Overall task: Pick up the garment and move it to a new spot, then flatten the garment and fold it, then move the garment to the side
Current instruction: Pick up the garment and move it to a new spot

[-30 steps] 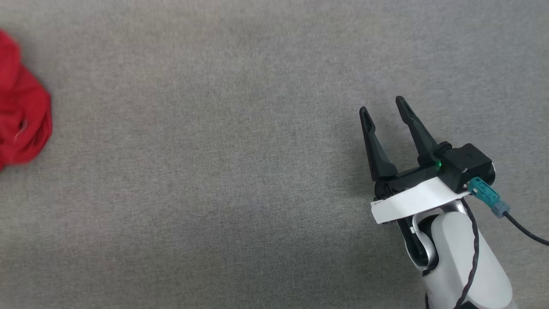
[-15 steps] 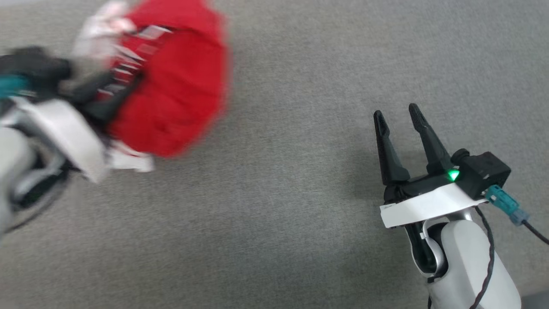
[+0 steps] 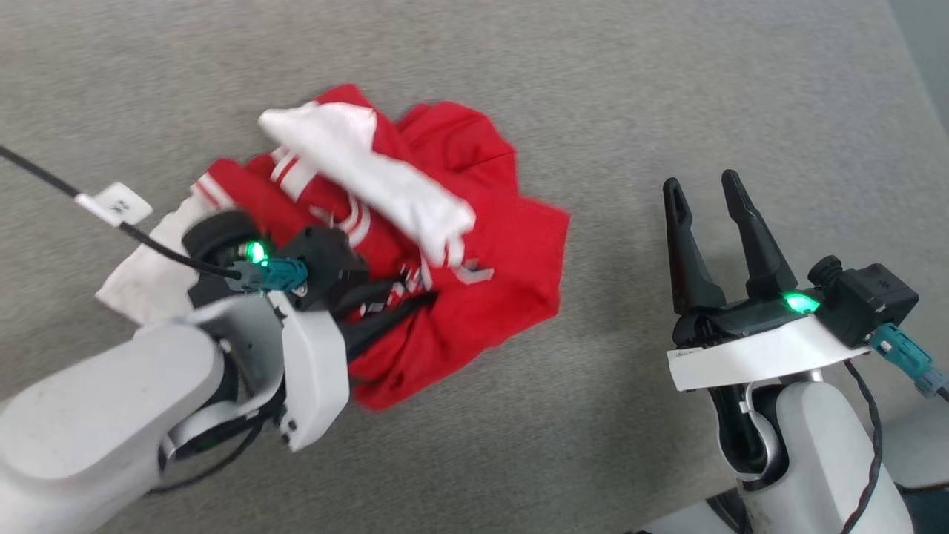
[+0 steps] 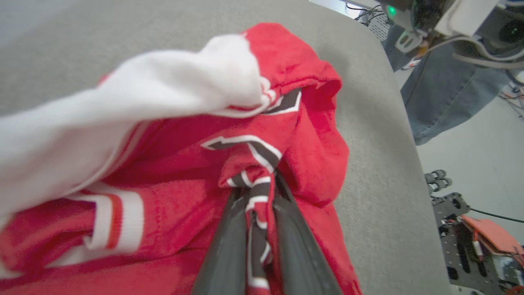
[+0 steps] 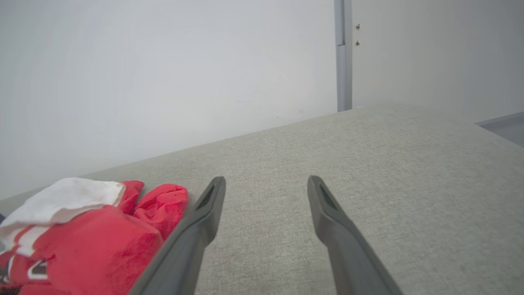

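Head view: the jersey T-shirt (image 3: 482, 297) lies crumpled on the grey fabric surface (image 3: 563, 81), left of centre. The heap stretches roughly left to right, with a white sleeve (image 3: 371, 174) slanting across the top. The left gripper (image 3: 422, 298) grips its near side; the right gripper (image 3: 700, 184) hovers well apart, fingers spread.

Left wrist view: the left gripper (image 4: 258, 189) pinches a black-and-white lettered fold of red cloth.

Right wrist view: the right gripper (image 5: 266, 182) is wide open over bare surface, the jersey T-shirt (image 5: 102, 246) at lower left.
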`<state>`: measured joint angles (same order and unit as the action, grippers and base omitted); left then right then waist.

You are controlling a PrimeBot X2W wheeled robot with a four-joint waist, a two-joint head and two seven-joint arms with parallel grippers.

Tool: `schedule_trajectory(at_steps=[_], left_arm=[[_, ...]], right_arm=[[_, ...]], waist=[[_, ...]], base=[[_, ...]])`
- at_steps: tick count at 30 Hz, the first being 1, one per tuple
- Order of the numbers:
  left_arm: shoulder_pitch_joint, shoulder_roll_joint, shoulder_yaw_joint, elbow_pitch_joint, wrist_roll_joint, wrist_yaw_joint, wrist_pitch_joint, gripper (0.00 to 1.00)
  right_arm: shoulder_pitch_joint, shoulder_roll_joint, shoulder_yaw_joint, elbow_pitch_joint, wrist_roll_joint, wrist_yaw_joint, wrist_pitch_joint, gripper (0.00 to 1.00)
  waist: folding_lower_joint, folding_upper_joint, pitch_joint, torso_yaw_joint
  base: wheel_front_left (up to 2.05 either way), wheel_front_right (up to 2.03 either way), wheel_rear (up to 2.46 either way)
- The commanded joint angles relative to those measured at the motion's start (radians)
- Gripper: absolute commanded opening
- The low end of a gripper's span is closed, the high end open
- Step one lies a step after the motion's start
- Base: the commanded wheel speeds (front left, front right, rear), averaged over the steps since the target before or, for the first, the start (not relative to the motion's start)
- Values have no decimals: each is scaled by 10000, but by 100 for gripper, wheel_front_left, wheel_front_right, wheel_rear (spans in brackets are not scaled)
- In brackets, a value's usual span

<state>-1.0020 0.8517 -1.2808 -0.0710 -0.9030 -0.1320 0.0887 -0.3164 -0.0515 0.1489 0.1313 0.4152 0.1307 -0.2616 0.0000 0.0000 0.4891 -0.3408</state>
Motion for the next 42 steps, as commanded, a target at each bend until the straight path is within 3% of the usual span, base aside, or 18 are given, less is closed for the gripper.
schedule_trajectory(at_steps=[1,8,13,14,16,17,25,32,34,42], left_arm=[[257,140,14,38,-227,25,349,0],[838,409,-59,721,-175,28,1608,0],[778,315,-89,1074,-9,37,1689,0],[714,267,-80,1121,-25,39,1579,6],[504,208,-43,1120,190,37,1232,60],[442,193,-21,1080,339,39,1041,100],[327,34,2,1022,-529,25,-1555,100],[1397,-170,553,2139,-2267,25,-3486,100],[2045,-433,1331,2518,-2595,25,-3538,100],[5763,-1875,5314,3885,-1451,23,-3549,100]], right_arm=[[111,8,31,-87,112,1,-47,100],[177,7,177,-167,331,1,-49,100],[128,7,122,-146,280,1,-49,100],[132,7,89,-127,232,1,-49,100],[144,5,23,-72,105,1,-47,100],[145,8,9,-37,48,1,-49,100],[116,4,-298,422,-801,1,-49,100],[147,1,-561,1024,-1671,1,-49,100],[249,5,-719,1228,-1913,1,-49,100],[822,-6,-1513,1846,-2538,-1,-49,100]], waist=[[0,0,102,-291],[0,0,144,-492],[0,0,138,-379],[0,0,103,-306],[0,0,-9,-130],[0,0,-91,-30],[0,0,-1081,1223],[0,0,-2060,2357],[0,0,-2296,2674],[0,0,-3280,3852]], base=[[0,0,0],[0,0,0],[0,0,0],[0,0,0],[0,0,0],[0,0,0],[0,0,0],[0,0,0],[0,0,0],[0,0,0]])
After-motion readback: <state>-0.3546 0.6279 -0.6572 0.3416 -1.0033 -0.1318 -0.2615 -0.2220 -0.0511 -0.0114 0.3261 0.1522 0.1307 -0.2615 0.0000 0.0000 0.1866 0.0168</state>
